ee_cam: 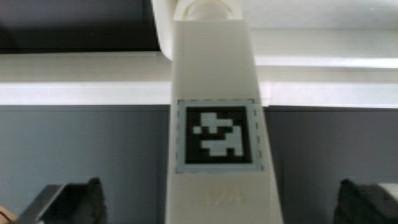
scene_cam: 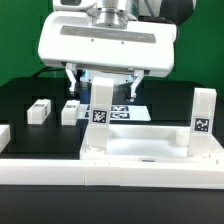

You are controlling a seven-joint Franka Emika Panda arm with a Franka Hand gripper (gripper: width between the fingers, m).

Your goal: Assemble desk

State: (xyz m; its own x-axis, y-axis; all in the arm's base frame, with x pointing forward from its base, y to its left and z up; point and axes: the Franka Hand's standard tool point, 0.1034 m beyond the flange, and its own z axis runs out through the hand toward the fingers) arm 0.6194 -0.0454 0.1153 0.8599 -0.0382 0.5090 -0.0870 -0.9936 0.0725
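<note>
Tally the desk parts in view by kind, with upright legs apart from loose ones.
Upright legs: 2
Loose legs: 2
Desk panel: 1
Total: 5

The desk panel (scene_cam: 150, 152) looks like smooth white plastic with a soft, even sheen. The upright leg (ee_cam: 217, 70) is the same white plastic, smooth-faced and nearly matt. Its tag (ee_cam: 217, 135) is a flat black-and-white print, dull like a paper label. The loose block legs (scene_cam: 40, 112) match the white plastic. The tabletop (scene_cam: 20, 100) is black and matt, with no glare. The marker board (scene_cam: 125, 110) is flat, white and matt. The gripper (scene_cam: 102, 90) has a smooth, faintly glossy white casing, and its fingers (ee_cam: 71, 205) are light grey with dark, matt parts near the tips.
</note>
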